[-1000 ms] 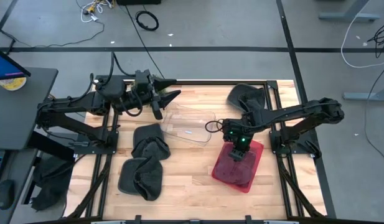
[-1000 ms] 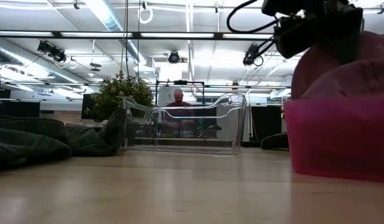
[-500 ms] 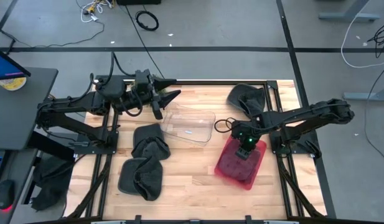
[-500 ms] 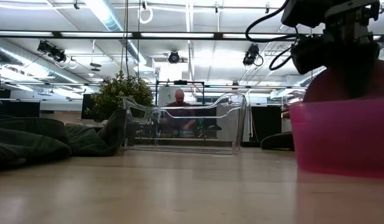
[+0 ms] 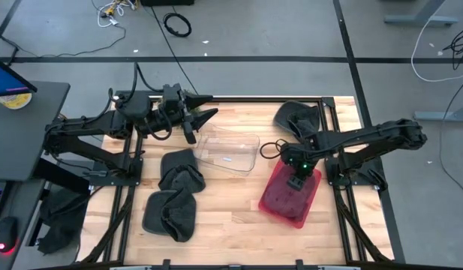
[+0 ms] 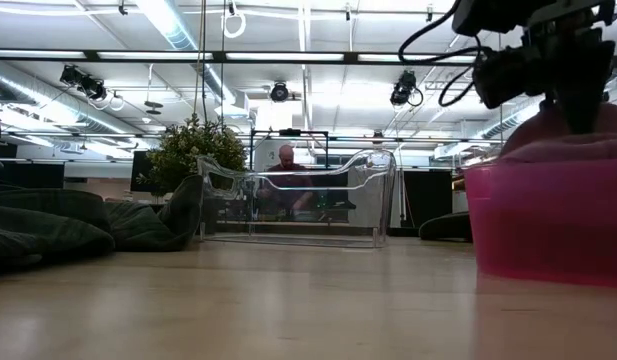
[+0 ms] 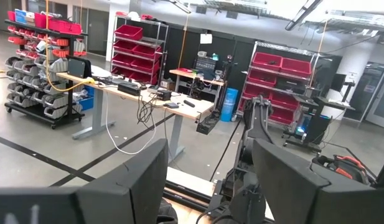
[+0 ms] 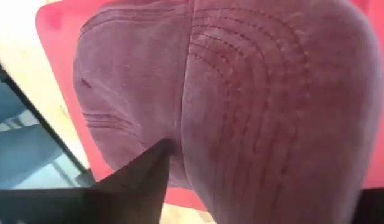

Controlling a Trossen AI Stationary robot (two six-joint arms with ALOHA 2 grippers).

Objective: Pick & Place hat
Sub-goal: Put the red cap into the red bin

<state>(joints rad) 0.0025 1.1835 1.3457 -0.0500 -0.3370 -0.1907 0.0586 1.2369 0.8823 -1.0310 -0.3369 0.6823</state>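
A maroon corduroy hat lies in the pink bin at the table's right. My right gripper stands over it, pointing down. It is open, with one finger on each side of the hat's stitched brim. In the low view the hat's top rises just above the bin's rim, under the gripper. My left gripper waits open at the far left, above the table, with nothing between its fingers. My right gripper comes at the hat from above, its fingers astride the stitched brim. One fingertip lies in the fold beside the brim. I cannot tell whether it still touches the cloth. The hat rests in the bin.
A clear plastic bin stands in the middle of the table. Two dark hats lie at the near left and one at the far right. A person shows behind the clear bin.
My right gripper has carried the maroon hat a little toward the table's right edge and down. The hat, which stood high above the pink bin's rim, has sunk into the bin.
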